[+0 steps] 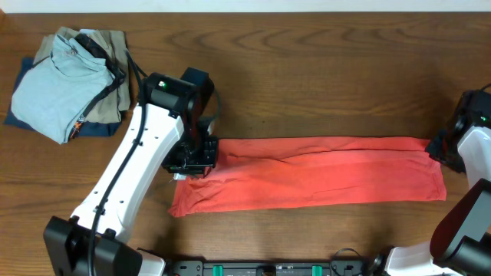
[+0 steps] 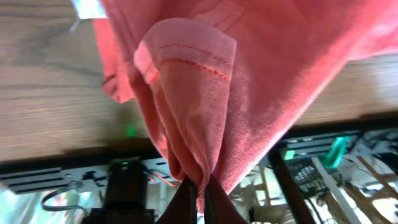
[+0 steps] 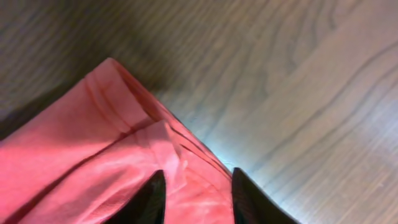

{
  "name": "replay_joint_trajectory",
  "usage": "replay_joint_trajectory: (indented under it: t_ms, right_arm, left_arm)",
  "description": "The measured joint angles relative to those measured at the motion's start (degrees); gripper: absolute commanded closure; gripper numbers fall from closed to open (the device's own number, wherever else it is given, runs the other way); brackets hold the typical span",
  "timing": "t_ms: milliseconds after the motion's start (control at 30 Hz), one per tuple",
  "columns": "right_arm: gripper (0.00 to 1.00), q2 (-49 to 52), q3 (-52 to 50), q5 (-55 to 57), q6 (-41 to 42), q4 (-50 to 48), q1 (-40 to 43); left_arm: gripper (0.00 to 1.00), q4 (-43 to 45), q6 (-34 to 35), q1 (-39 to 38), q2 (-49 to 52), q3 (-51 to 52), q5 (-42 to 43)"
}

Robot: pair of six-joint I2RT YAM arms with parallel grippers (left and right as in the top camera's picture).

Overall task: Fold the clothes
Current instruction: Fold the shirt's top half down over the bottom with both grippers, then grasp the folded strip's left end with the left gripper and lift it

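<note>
The coral-red clothes (image 1: 322, 172) lie as a long folded band across the table, from left of centre to the right side. My left gripper (image 1: 192, 161) is at the band's left end, shut on a pinched bunch of the cloth (image 2: 205, 81); in the left wrist view the fabric hangs from between the closed left gripper (image 2: 200, 193), its hem stitching visible. My right gripper (image 1: 441, 149) is at the band's right end. In the right wrist view the right gripper (image 3: 196, 186) has its jaws standing apart, and the hemmed corner of the clothes (image 3: 93, 155) lies flat on the wood between them.
A pile with a light blue shirt (image 1: 54, 88) on a tan garment (image 1: 100, 46) sits at the back left corner of the wooden table (image 1: 307, 77). The arms' base rail (image 1: 268, 268) runs along the front edge.
</note>
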State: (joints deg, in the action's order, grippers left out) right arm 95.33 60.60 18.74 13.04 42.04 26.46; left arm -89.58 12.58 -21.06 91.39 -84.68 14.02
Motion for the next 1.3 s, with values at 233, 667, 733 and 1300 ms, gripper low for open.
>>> replay_joint_trajectory:
  t_ms: [233, 667, 733, 1300]
  right_arm:
    - [0.52, 0.0, -0.94, -2.89, -0.24, -2.14, 0.0]
    - [0.7, 0.0, -8.5, -6.6, -0.31, -12.41, 0.48]
    - [0.78, 0.0, -9.07, -7.32, -0.37, -13.07, 0.48]
    - [0.99, -2.47, -9.66, -4.07, -0.46, -8.76, 1.46]
  left_arm:
    - [0.94, 0.5, 4.98, -0.02, 0.0, 3.21, -8.33]
    - [0.94, 5.22, 9.53, -0.02, -0.02, 7.58, -13.18]
    - [0.94, 5.6, 9.75, -0.02, -0.02, 7.58, -13.2]
    - [0.94, 4.85, 9.92, -0.02, -0.02, 7.58, -12.96]
